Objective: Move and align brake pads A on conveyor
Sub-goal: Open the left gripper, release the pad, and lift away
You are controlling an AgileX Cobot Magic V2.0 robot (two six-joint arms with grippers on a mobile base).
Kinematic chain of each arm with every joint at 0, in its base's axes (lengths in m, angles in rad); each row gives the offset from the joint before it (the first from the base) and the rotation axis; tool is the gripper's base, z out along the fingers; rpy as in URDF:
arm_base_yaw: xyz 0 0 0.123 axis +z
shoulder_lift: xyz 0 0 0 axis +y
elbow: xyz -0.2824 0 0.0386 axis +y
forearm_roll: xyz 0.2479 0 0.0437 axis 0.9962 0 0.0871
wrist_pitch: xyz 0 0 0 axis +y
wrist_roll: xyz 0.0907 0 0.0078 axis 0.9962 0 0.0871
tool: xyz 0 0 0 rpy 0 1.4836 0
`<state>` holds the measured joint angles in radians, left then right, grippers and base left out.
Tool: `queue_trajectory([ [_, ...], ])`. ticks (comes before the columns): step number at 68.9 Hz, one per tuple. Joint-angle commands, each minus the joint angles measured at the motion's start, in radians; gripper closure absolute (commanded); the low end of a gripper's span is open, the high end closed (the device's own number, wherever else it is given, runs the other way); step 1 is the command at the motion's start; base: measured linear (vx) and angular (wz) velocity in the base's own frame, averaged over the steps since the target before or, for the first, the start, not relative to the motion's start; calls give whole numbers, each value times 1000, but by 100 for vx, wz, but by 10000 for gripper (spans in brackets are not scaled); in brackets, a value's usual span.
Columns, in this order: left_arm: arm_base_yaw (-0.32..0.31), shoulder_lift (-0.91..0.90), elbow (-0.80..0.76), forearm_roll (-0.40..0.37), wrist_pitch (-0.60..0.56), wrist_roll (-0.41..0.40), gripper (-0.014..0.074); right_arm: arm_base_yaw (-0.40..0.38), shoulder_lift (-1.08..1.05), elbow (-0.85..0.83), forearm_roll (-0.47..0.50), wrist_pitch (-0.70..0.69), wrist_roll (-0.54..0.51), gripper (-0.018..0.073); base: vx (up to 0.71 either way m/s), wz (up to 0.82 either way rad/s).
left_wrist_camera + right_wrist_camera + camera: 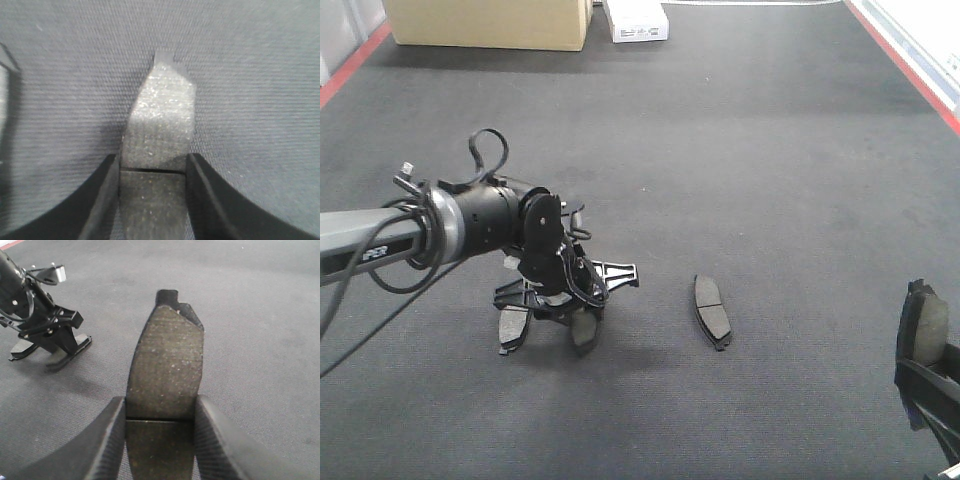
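The right gripper [926,360] is cut off at the near right corner of the front view, so only its dark fingers and part of the pad it carries show there. The left gripper [548,322] hides most of what lies under it; from the front I can make out only part of the pad between its fingers, and another pad lying on the conveyor [770,150] to its left.

The left wrist view shows it more clearly: a brake pad [160,125] sits pinched between the two black fingers [102,200], its speckled grey face up, a thin groove across the middle and a small tab at the far end, lying low against the woven belt. The right wrist view shows much the same, a second brake pad [167,365] clamped between that gripper's fingers, held well above the belt, brownish-grey and slightly curved with a notched tab at its far end.

A fourth pad [711,310] lies free on the belt between the two grippers, nearer the left one, running near to far with a slight tilt.

The left arm [380,240] reaches in from the left, wrist bent downward. A cardboard box [490,22] and a small white box [635,20] stand at the far edge, and red strips [905,65] border the belt.
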<state>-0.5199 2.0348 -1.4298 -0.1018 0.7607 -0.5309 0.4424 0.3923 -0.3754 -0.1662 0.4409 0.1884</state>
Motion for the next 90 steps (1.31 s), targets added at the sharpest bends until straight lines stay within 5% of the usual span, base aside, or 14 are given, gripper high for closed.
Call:
queue_trajectory([
  [1, -3, -47, -27, -11, -17, -9, 452, -1, 9, -31, -15, -88, 1, 503, 0, 0],
  [36, -3, -54, -27, -27, -2, 8, 150, -1, 9, -31, -15, -88, 1, 503, 0, 0],
  [47, -3, -98, -27, -14, -4, 56, 134, -1, 9, -31, -15, -88, 1, 503, 0, 0],
  [59, -3, -189, -26, 87, 33, 54, 134, -1, 9, -31, -15, -88, 1, 503, 0, 0],
  [73, -3, -324, 33, 200, 33, 47, 217, -1, 9, -31, -15, -88, 1, 503, 0, 0],
  [90, -3, -548, 221, 209, -67, 42, 517, -1, 9, -31, -15, -88, 1, 503, 0, 0],
])
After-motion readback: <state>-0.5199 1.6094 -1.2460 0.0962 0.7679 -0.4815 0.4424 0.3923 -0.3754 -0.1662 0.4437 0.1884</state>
